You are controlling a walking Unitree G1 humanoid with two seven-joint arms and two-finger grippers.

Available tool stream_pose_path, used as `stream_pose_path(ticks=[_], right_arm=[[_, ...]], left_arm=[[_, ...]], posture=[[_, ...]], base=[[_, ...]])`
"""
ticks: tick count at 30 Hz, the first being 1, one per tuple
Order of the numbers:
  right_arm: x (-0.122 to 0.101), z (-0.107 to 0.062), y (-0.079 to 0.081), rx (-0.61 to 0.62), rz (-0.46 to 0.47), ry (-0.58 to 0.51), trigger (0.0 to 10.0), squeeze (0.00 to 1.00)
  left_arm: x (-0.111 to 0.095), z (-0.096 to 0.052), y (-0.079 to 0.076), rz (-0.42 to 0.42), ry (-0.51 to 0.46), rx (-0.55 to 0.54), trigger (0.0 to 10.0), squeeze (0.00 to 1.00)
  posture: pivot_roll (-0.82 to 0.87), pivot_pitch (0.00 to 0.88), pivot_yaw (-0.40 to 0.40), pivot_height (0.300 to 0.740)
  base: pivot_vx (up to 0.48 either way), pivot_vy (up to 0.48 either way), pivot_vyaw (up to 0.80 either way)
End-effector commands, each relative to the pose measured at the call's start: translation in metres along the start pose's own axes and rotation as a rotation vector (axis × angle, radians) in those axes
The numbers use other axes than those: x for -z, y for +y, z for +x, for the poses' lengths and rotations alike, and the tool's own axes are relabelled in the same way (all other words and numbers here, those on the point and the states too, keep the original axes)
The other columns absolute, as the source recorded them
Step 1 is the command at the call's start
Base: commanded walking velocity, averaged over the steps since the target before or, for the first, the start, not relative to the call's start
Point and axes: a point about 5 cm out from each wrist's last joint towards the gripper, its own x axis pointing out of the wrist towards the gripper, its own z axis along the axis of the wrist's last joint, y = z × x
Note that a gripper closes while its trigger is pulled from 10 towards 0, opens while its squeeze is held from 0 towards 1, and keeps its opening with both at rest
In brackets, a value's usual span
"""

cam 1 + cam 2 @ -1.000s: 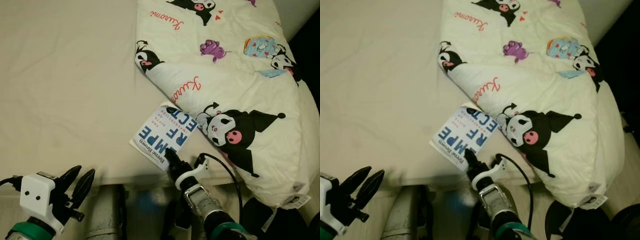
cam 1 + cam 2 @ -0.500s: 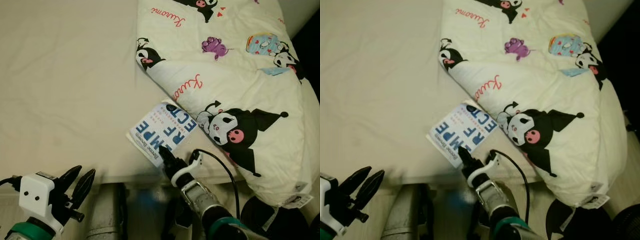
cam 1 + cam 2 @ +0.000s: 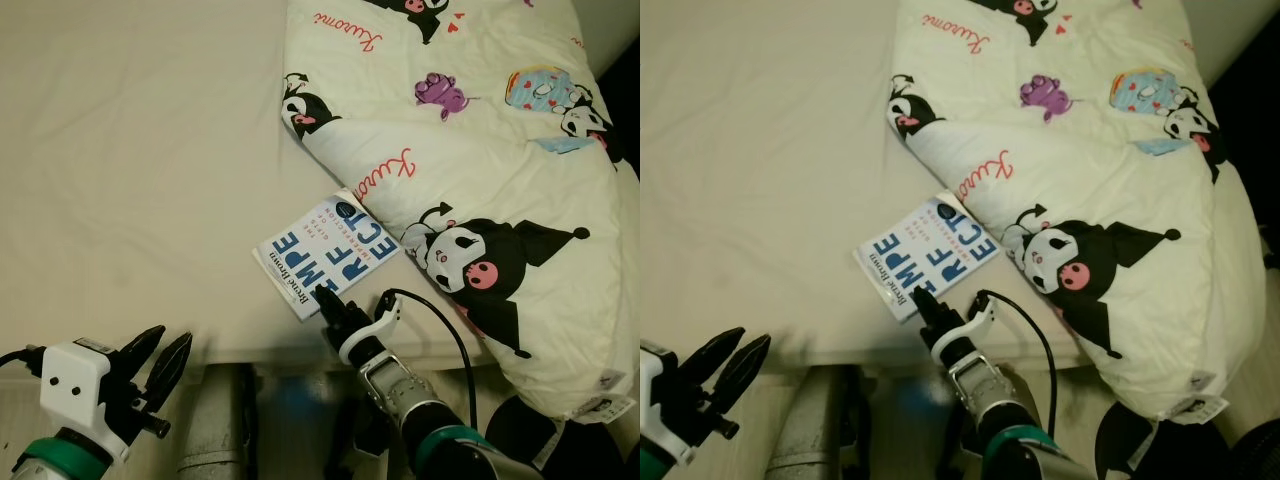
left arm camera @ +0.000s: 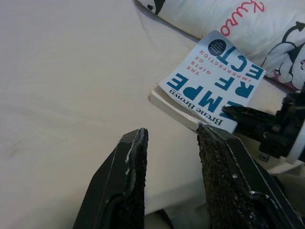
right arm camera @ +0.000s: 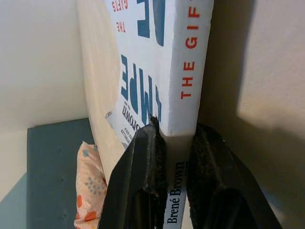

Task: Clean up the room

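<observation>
We take the book [image 3: 325, 260] as our landmark: a white paperback with big blue lettering, lying tilted on the cream bed [image 3: 130, 150] close to the bed's near edge. Just beyond the book, and touching its far corner, lies the cartoon-print duvet [image 3: 480, 150], bunched up and spilling toward the bed's side.

Our right gripper [image 3: 330, 302] is at the book's near corner. In the right wrist view the jaws stand on either side of the spine end with the cover edge wedged between them; we judge them clenched on the book, though it has not left the bed.

Our left gripper [image 3: 157, 360] hangs above the bed's edge, well apart from the book on its left side. Its jaws are released, with a clear gap between the fingers [image 4: 128, 191] and nothing in them.

As for progress, we judge the tidying barely begun: the book is gripped but not lifted clear or put away, and the duvet is crumpled.

The cover reads in part "MPE", "RF", "ECT", with smaller red words "THE GIFTS OF" and "IMPERFECTION". The spine carries "THE GIF" in red and the author "Brené Brown". The duvet shows red script, seemingly "Kuromi".
</observation>
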Motion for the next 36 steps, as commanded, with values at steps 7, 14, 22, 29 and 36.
stream_pose_path(ticks=[7, 14, 22, 29, 36], right_arm=[[0.051, 0.027, 0.045, -0.195, 0.047, 0.068, 0.0, 0.0], [0.04, 0.027, 0.044, -0.21, 0.016, 0.044, 0.0, 0.0], [0.04, 0.027, 0.044, -0.21, 0.016, 0.044, 0.0, 0.0], [0.04, 0.027, 0.044, -0.21, 0.016, 0.044, 0.0, 0.0], [0.04, 0.027, 0.044, -0.21, 0.016, 0.044, 0.0, 0.0]], left_arm=[[0.025, 0.03, 0.009, -0.019, 0.008, -0.092, 10.0, 0.0], [0.027, 0.037, 0.01, -0.02, 0.0, -0.1, 10.0, 0.0], [0.027, 0.037, 0.01, -0.02, 0.0, -0.1, 10.0, 0.0], [0.027, 0.037, 0.01, -0.02, 0.0, -0.1, 10.0, 0.0], [0.027, 0.037, 0.01, -0.02, 0.0, -0.1, 10.0, 0.0]], posture=[[0.18, 0.161, -0.021, 0.615], [0.18, 0.161, -0.021, 0.615], [0.18, 0.161, -0.021, 0.615], [0.18, 0.161, -0.021, 0.615], [0.18, 0.161, -0.021, 0.615]], base=[[0.0, 0.0, 0.0], [0.0, 0.0, 0.0], [0.0, 0.0, 0.0], [0.0, 0.0, 0.0], [0.0, 0.0, 0.0]])
